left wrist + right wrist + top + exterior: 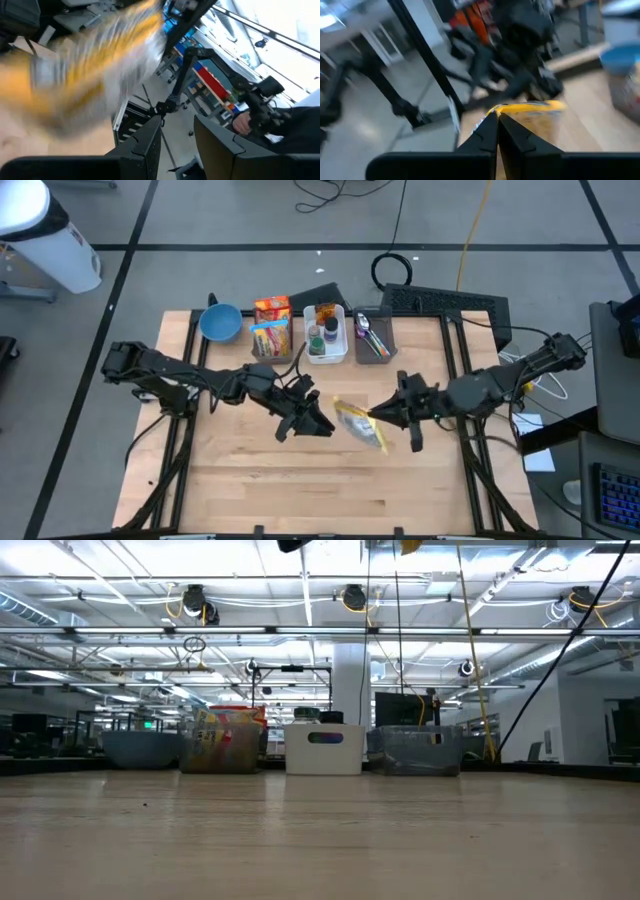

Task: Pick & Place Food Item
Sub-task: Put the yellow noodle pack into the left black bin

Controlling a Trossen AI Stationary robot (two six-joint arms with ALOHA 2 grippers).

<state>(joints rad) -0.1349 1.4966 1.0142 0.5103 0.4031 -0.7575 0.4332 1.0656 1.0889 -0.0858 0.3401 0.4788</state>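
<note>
Back row of table (240,480), left to right: one blue bowl (220,323); one clear bin of bright snack packs (271,325); one white bin (326,333) with bottles; one clear bin of utensils (372,336). Four containers in all. The low view shows the same four in a line along the far edge.

Two arms meet at table centre, both raised off the surface. One yellow-and-silver snack packet (361,426) hangs between them, clear of the wood.

Left gripper (318,422) just left of packet, fingers (150,145) parted; left wrist view shows the packet blurred and close; cannot tell if it grips.

Right gripper (376,415) at packet's right end, fingers (487,134) clenched together, pinching the packet's edge in right wrist view.
</note>
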